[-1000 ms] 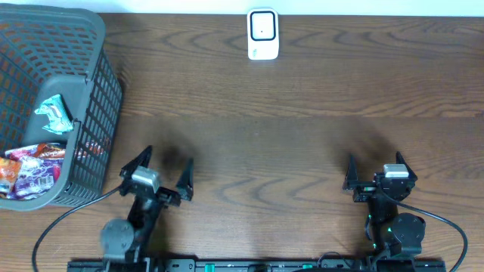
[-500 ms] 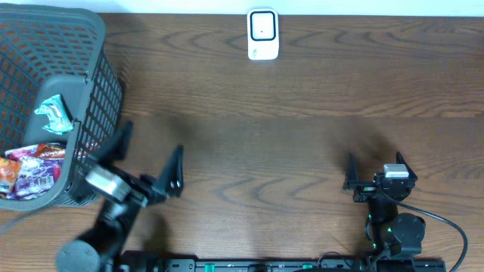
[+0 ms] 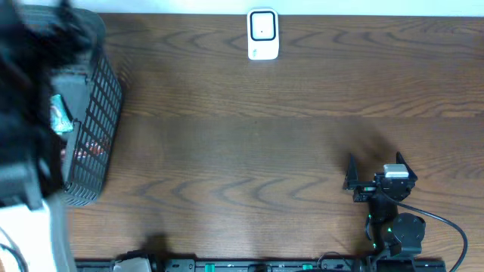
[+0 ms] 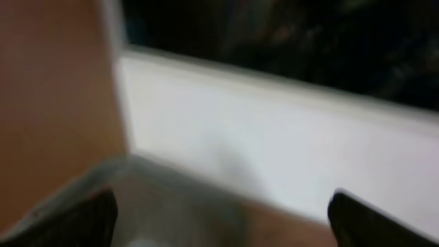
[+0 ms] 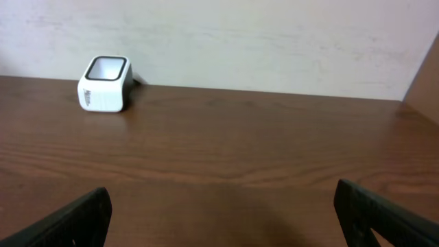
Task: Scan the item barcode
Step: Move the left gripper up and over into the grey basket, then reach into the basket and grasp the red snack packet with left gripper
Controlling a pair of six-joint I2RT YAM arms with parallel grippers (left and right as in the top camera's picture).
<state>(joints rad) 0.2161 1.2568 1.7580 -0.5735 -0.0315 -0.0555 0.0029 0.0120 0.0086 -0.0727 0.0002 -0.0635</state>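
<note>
The white scanner (image 3: 262,34) stands at the far edge of the brown table (image 3: 265,128), close to the pale wall (image 5: 274,41). It has a small dark mark on its front, but the writing is too small to read. The things with barcodes lie in the grey basket (image 3: 106,91) at the left end of the table, well apart from the scanner. A teal packet (image 3: 59,117) shows inside, and something red (image 3: 82,149) shows through the basket's side. No words on them can be read. The left arm (image 3: 26,113) is a big dark blur over the basket, so much of the basket is hidden. The left claw (image 4: 219,226) is wide apart in its own blurry view, with only its two dark tips at the bottom corners and nothing held between them. The right claw (image 3: 376,168) sits low at the near right side of the table. Its jaws are wide apart too, holding nothing and touching nothing. From its own view the scanner is far off to the left across bare wood.
</note>
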